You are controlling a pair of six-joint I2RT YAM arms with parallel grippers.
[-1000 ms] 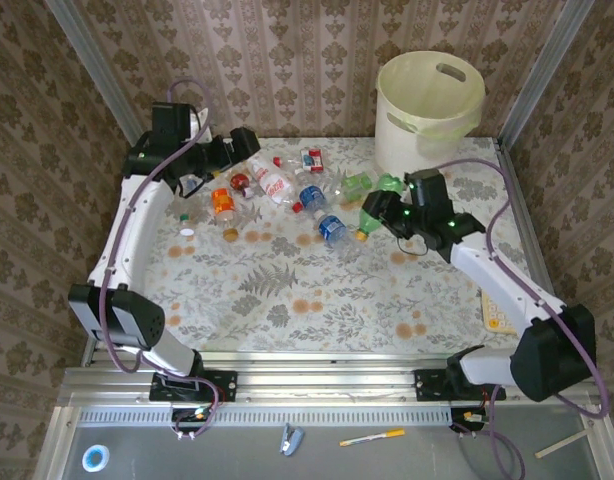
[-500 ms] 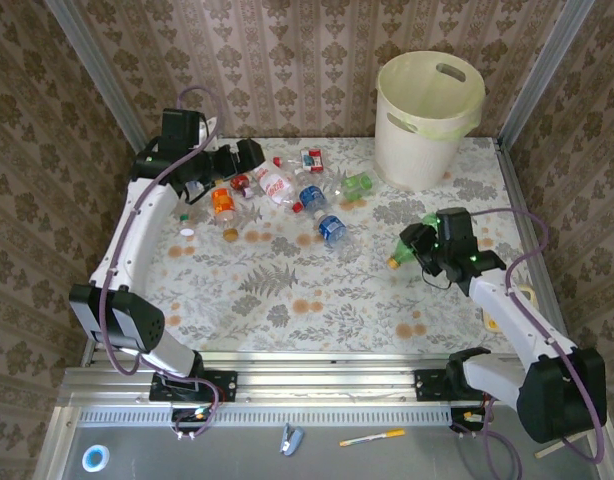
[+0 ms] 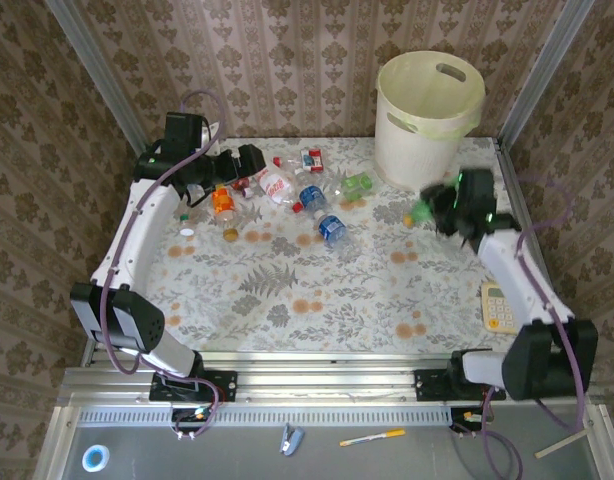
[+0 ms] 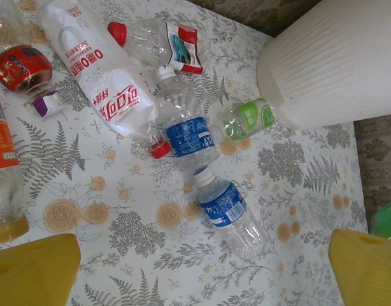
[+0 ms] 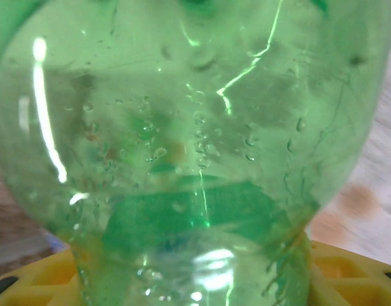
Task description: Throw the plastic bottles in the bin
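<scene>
Several plastic bottles lie at the table's back left: a white-labelled one (image 4: 100, 70), two blue-labelled ones (image 4: 186, 131) (image 4: 227, 207), a green-labelled one (image 4: 246, 120) and an orange one (image 3: 223, 203). My left gripper (image 3: 249, 160) hovers over this pile, open, with nothing between its yellow fingers (image 4: 36, 274). A green plastic bottle (image 5: 183, 127) is clamped in my right gripper (image 3: 439, 210), which hangs in the air just in front of the cream-white bin (image 3: 430, 115), below its rim. The held green bottle (image 3: 422, 212) looks blurred from above.
A pale yellow calculator (image 3: 498, 306) lies near the table's right edge. Metal frame posts and wallpapered walls close in the table at the back and sides. The bin's ribbed wall (image 4: 335, 64) stands just right of the green-labelled bottle.
My right arm has swung back and to the right with the green bottle, from the table's middle right up towards the bin. The left arm has barely shifted.
</scene>
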